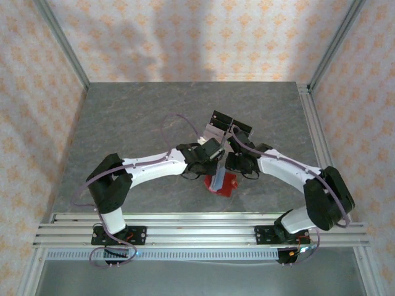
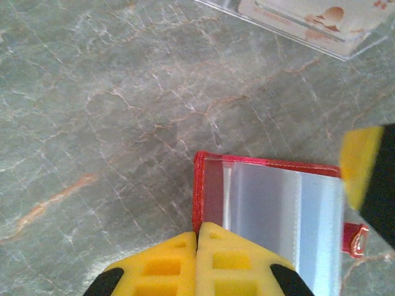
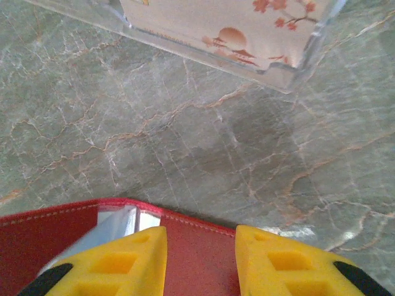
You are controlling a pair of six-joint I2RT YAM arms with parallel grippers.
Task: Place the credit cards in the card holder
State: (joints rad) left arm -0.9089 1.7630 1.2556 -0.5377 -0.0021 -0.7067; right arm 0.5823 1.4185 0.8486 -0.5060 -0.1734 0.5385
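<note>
Left gripper (image 2: 197,237): was closed, pinching the near edge of the card holder (image 2: 278,203), which sat opened between the arms. Right gripper (image 3: 200,237): jaws stood partly apart over its red cover, no grip evident. Holder judged light and floppy, best pinched at a stitched edge. Credit cards (image 1: 217,129), in a clear tray (image 3: 290,77) beyond, judged thin, stiff and slick, best taken by their edges.

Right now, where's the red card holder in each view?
Top external: card holder just below centre.
Left wrist: bottom right, open, clear sleeves showing.
Right wrist: bottom left, red cover.
Shared landmark: clear box beyond it, at the top edge of both wrist views.
</note>
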